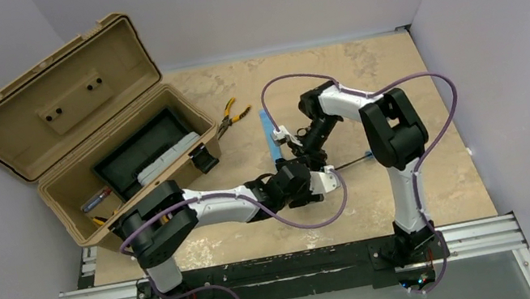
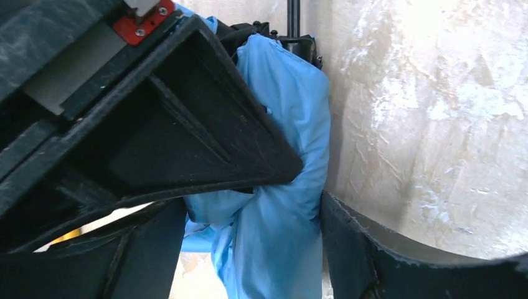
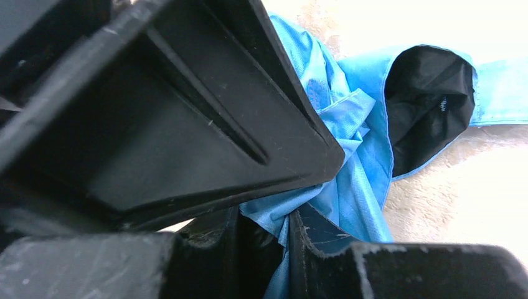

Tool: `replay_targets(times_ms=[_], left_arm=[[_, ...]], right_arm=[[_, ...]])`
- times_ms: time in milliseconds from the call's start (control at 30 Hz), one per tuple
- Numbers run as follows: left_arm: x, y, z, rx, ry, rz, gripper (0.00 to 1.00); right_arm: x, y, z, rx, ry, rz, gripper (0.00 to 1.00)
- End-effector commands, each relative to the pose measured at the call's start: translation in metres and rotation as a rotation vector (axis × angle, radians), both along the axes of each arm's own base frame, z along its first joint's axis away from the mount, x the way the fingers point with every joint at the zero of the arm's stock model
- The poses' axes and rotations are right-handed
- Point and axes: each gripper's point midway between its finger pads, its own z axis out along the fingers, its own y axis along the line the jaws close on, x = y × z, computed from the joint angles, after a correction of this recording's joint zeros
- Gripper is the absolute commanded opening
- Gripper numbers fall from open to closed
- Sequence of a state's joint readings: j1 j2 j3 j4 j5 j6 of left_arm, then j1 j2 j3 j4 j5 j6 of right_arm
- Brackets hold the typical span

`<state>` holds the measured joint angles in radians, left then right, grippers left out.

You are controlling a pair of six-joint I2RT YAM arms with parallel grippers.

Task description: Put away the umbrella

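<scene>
Both arms meet at the middle of the tabletop (image 1: 413,74), where the umbrella (image 1: 270,134) lies as a loose sky-blue bundle with its thin black shaft (image 1: 350,161) pointing right. The open toolbox (image 1: 62,208) sits well apart at the far left, with pliers (image 1: 230,117) just beside its right end. The step in hand looks like gathering and compacting the fabric (the canopy is far from tidily wrapped), and the umbrella is not yet stowed. The next move likely calls for one arm to steady the bundle while the other rolls slack cloth against the shaft, before any carry toward the box.

The right gripper (image 3: 314,193) has its jaws nearly pressed together, pinching a fold of blue cloth. A flap with dark lining lies just beyond it. The left gripper (image 2: 311,184) has its jaws spread wide around the thick part of the bundle. One finger dents the fabric and the other touches the opposite side, so it appears to clasp the umbrella, though how firmly cannot be told.
</scene>
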<state>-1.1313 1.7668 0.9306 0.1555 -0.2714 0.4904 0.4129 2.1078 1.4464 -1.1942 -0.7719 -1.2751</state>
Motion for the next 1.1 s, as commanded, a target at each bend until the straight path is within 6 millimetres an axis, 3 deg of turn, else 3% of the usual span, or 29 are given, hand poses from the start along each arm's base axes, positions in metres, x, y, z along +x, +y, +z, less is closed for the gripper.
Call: replay_targets(times_ms=[0, 100, 133, 167, 200, 367, 600, 867, 933, 1000, 1067], left_arm=[[0.013, -0.001, 0.008, -0.017, 0.021, 0.041, 0.68], [0.006, 0.008, -0.001, 0.006, 0.09, 0.042, 0.42], [0.004, 0.011, -0.004, 0.006, 0.116, 0.046, 0.3], [0.003, 0.015, -0.006, 0.006, 0.136, 0.057, 0.11], [0.002, 0.018, -0.008, 0.001, 0.152, 0.069, 0.0], [-0.004, 0.036, -0.026, 0.0, 0.299, 0.107, 0.0], [0.001, 0.062, -0.043, -0.091, 0.503, 0.211, 0.0], [-0.001, 0.071, -0.066, -0.147, 0.704, 0.287, 0.0], [-0.001, 0.075, -0.069, -0.165, 0.762, 0.304, 0.0], [-0.003, 0.076, -0.069, -0.19, 0.825, 0.309, 0.0], [-0.001, 0.077, -0.067, -0.219, 0.892, 0.324, 0.0]], right_arm=[[-0.039, -0.053, -0.073, -0.296, 0.1, 0.144, 0.0], [-0.029, -0.045, -0.072, -0.271, 0.056, 0.11, 0.02], [-0.024, -0.042, -0.07, -0.262, 0.038, 0.09, 0.05], [-0.017, -0.038, -0.069, -0.246, 0.01, 0.069, 0.07], [-0.013, -0.033, -0.066, -0.225, -0.006, 0.05, 0.12], [0.017, -0.017, -0.035, -0.094, -0.09, -0.042, 0.31], [0.07, -0.022, 0.04, 0.14, -0.248, -0.145, 0.57], [0.088, -0.01, 0.109, 0.399, -0.558, -0.136, 0.67], [0.088, -0.015, 0.127, 0.475, -0.651, -0.113, 0.69], [0.081, -0.022, 0.142, 0.562, -0.742, -0.055, 0.73], [0.063, -0.03, 0.14, 0.612, -0.838, 0.072, 0.82]])
